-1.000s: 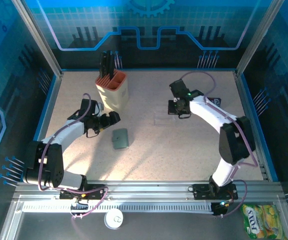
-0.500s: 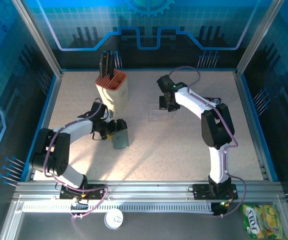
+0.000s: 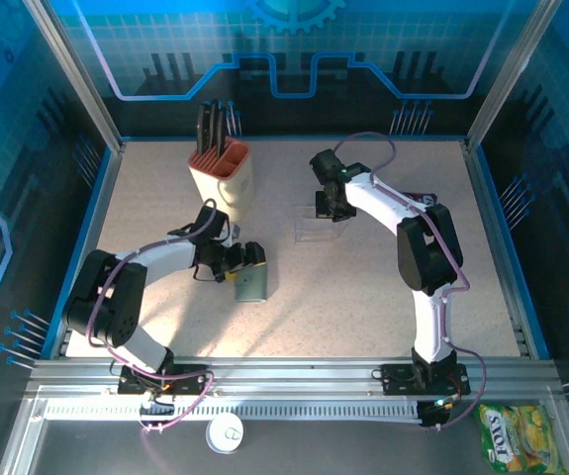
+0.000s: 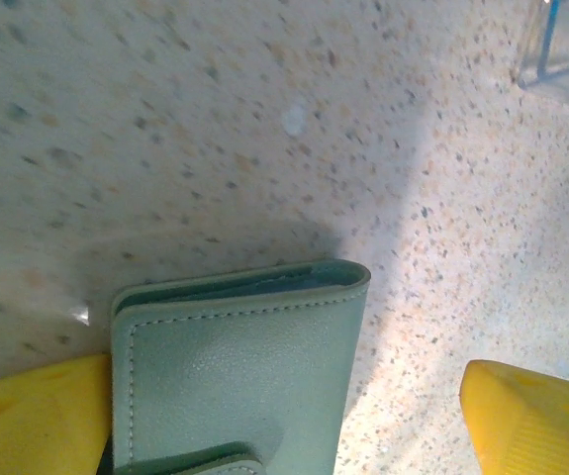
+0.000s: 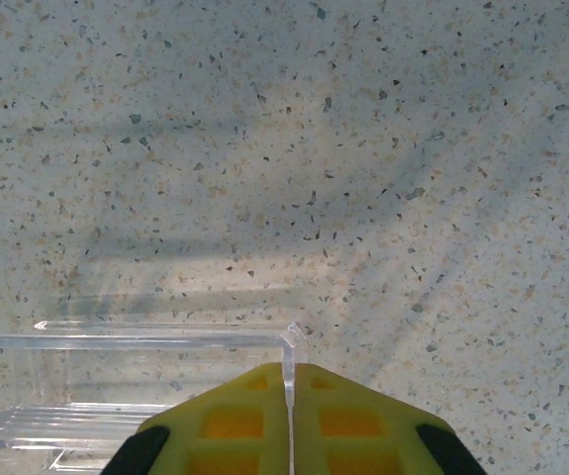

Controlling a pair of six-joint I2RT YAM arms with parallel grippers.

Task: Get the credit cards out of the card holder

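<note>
The card holder (image 3: 253,286) lies shut and flat on the speckled table, a grey-green soft wallet with stitched edges (image 4: 235,376). My left gripper (image 3: 247,259) stands open over it; in the left wrist view the wallet sits between the yellow fingers (image 4: 27,411), touching the left one, with a wide gap to the right one. The left gripper (image 4: 284,421) holds nothing. The credit cards are hidden. My right gripper (image 3: 330,206) is shut on the thin upright wall of a clear plastic box (image 5: 145,396), its fingertips (image 5: 288,396) pinching the wall's corner.
A beige knife block (image 3: 223,176) with dark handles stands behind the left arm. The clear box (image 3: 314,226) rests mid-table, its corner at the top right of the left wrist view (image 4: 566,49). A yellow-green snack packet (image 3: 510,435) and a white disc (image 3: 226,433) lie off the table front.
The left gripper has come right and nearer, down over the wallet, which has shifted slightly right. The right arm swung left to the clear box, then stayed still.
</note>
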